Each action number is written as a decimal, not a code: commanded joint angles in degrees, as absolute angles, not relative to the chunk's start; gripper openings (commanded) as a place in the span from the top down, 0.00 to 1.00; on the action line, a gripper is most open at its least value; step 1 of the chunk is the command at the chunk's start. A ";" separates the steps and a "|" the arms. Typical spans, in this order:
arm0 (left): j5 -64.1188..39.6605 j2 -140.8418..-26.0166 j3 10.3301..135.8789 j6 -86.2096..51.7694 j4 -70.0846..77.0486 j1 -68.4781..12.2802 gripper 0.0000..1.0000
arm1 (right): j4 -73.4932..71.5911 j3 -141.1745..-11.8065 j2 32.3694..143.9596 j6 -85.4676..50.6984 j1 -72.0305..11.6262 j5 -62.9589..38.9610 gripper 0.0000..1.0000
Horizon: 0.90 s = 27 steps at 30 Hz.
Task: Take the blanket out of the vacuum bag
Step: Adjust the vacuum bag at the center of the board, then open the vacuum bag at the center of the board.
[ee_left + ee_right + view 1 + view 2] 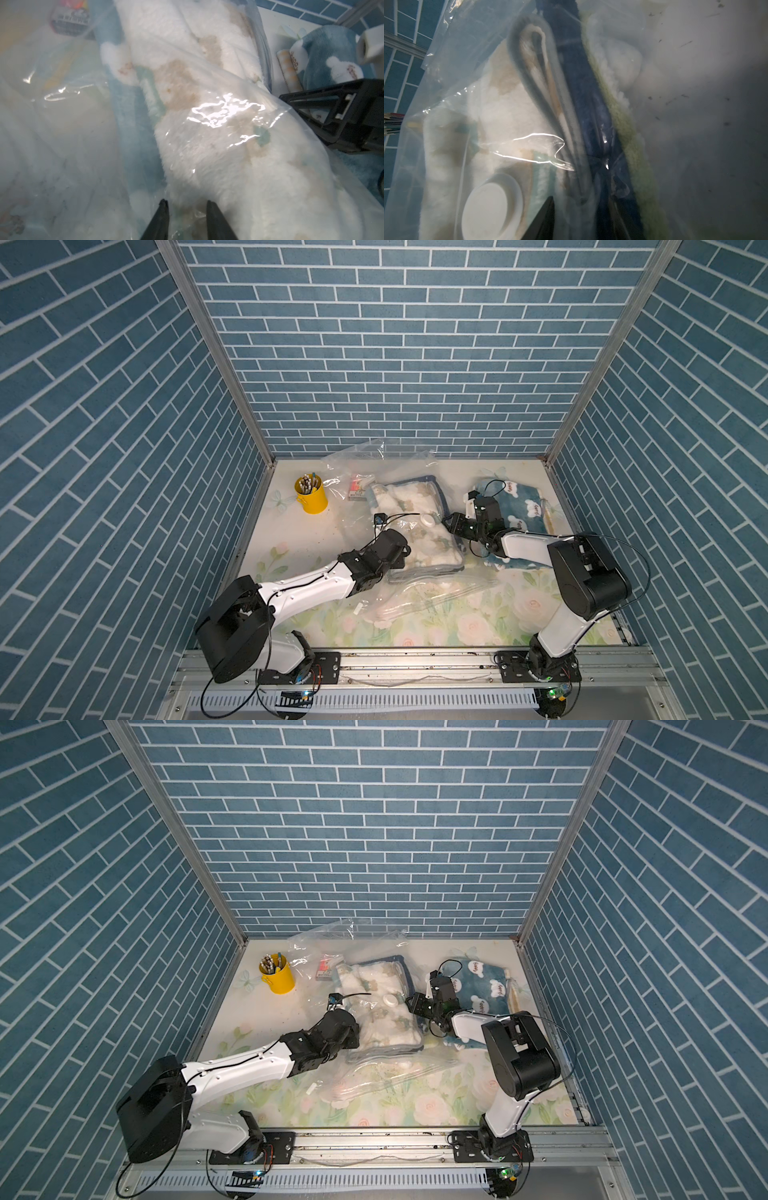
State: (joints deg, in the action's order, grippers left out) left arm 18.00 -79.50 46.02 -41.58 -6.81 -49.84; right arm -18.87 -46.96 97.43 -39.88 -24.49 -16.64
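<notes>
Vacuum bag [353,472] lies mid surface [291,543] w/ the white fleece blanket [415,510] inside; a blue blanket [523,502] sits loose beside it. Fleece looks soft, light, bulky, while the bag film looks slick & crinkly, so prob. best to pinch a thick fold or the navy trim [583,93], not bare film. Left claw [187,207] is spread, tips astride film-covered fleece. Right claw [451,524] is by the valve [427,521]; can't tell if spread or pinching. Only wrist views show tips & trim close up; only top views show the bag's whole layout.
</notes>
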 commanded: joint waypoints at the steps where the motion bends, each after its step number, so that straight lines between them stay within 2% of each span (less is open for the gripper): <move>1: 21.73 -78.99 53.04 -37.11 -15.65 -51.88 0.52 | -16.88 -49.22 92.42 -40.35 -24.79 -17.14 0.52; 3: 25.72 -78.86 57.85 -35.48 -22.29 -55.37 0.37 | -14.84 -50.37 89.33 -40.09 -24.29 -17.75 0.49; 6: 32.79 -79.13 63.44 -35.38 -32.58 -61.79 0.23 | -11.80 -50.25 84.28 -39.88 -22.72 -19.39 0.43; 8: 36.86 -79.53 66.22 -37.03 -39.98 -65.49 0.16 | -11.53 -47.97 80.33 -40.92 -21.07 -22.13 0.41; 13: 38.33 -79.58 68.80 -43.65 -54.69 -75.91 0.04 | -9.94 -39.43 68.46 -42.54 -19.34 -26.19 0.37; 20: 39.24 -86.17 67.95 -52.36 -66.78 -85.30 0.02 | -8.71 -30.42 57.97 -44.22 -17.80 -31.51 0.35; 24: 39.06 -88.06 68.35 -52.13 -67.10 -87.32 0.06 | -6.36 -29.44 55.69 -43.36 -17.23 -32.63 0.35; 27: 39.61 -87.87 66.01 -51.49 -64.75 -85.53 0.09 | -6.98 -28.37 54.57 -43.99 -17.23 -33.84 0.35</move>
State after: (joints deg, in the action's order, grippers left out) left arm 37.28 -88.68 67.20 -50.19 -62.30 -86.72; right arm -7.55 -29.36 56.18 -43.27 -17.45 -31.16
